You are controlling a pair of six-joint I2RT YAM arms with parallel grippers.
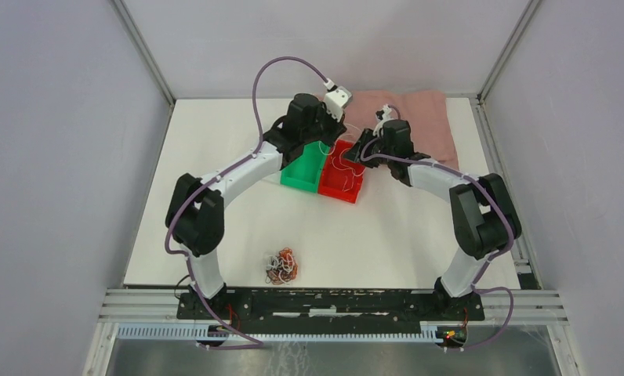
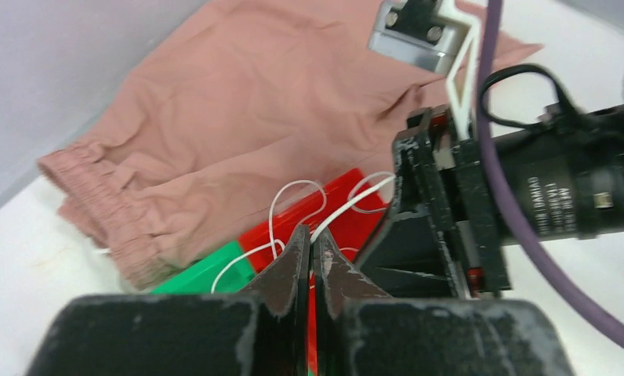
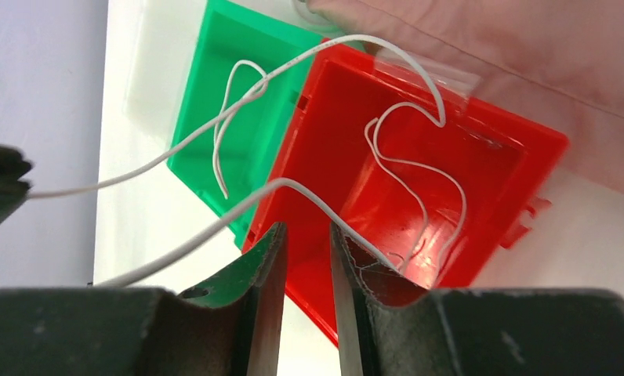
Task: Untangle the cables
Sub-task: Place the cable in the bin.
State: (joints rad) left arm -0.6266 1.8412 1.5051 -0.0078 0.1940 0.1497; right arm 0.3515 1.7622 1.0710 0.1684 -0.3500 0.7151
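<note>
White tabletop (image 1: 215,211) enclosed by grey walls. Of the cables, a small tangle (image 1: 281,266) of white, orange-brown and black wires lies near the front edge, nearer the left arm's base and well apart from both grippers. Loose white strands drape over the green bin (image 1: 297,178) and the red bin (image 3: 528,149) at the far side. One white cable (image 3: 175,145) runs from the bins to the left gripper (image 2: 310,239), whose jaws are pressed together on it at the tips. The right gripper (image 3: 307,231) hangs over the red bin's far right part, its jaws narrowly apart. A second white strand (image 3: 215,223) arches just past its tips; whether it lies between them cannot be told. The wires look light, thin and limp yet springy, holding their curls. Smooth insulation would likely slip through a weak pinch. The best hold is judged to be a free stretch near an end, clear of crossings, drawn gently so that loops do not tighten. A pink cloth (image 2: 238,117) lies behind the bins.
</note>
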